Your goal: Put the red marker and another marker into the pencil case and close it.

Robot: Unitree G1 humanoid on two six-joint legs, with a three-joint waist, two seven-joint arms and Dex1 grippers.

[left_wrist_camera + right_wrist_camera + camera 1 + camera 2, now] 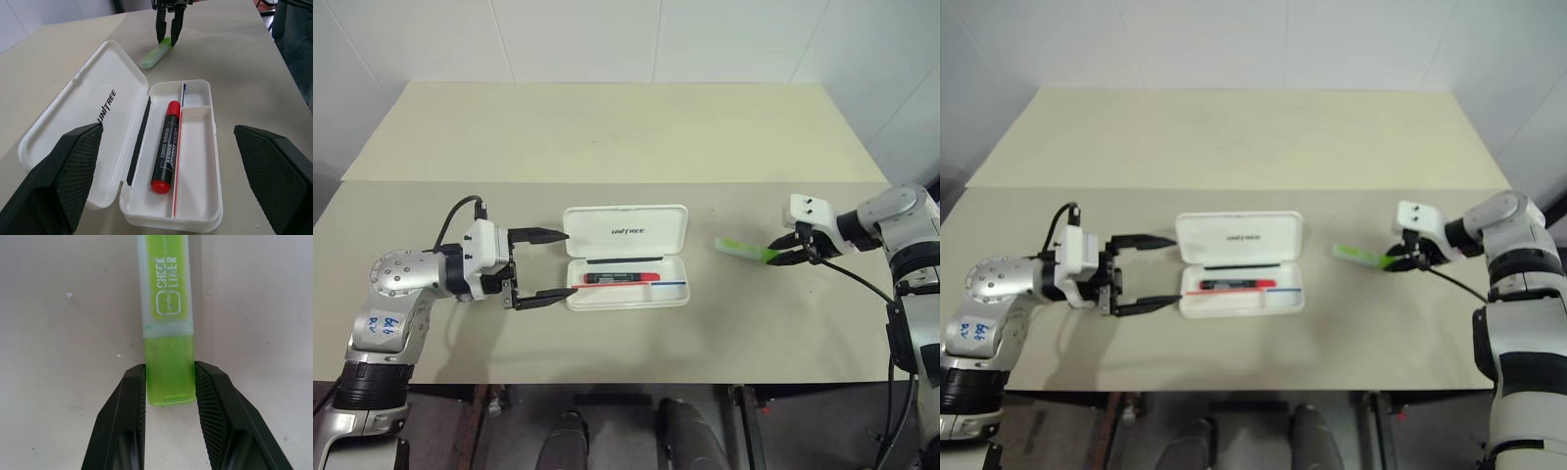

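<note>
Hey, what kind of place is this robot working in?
Probably a lab or test room: a plain beige table against bare white walls, holding just an open pencil case and a green highlighter staged for the robot.

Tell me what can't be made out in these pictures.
- Whether the flat light-green highlighter is lifted or lies on the beige table: no view settles it; the right gripper pinches its end.
- Small print on the red-and-black marker in the open white plastic pencil case: too small, left wrist view.
</note>
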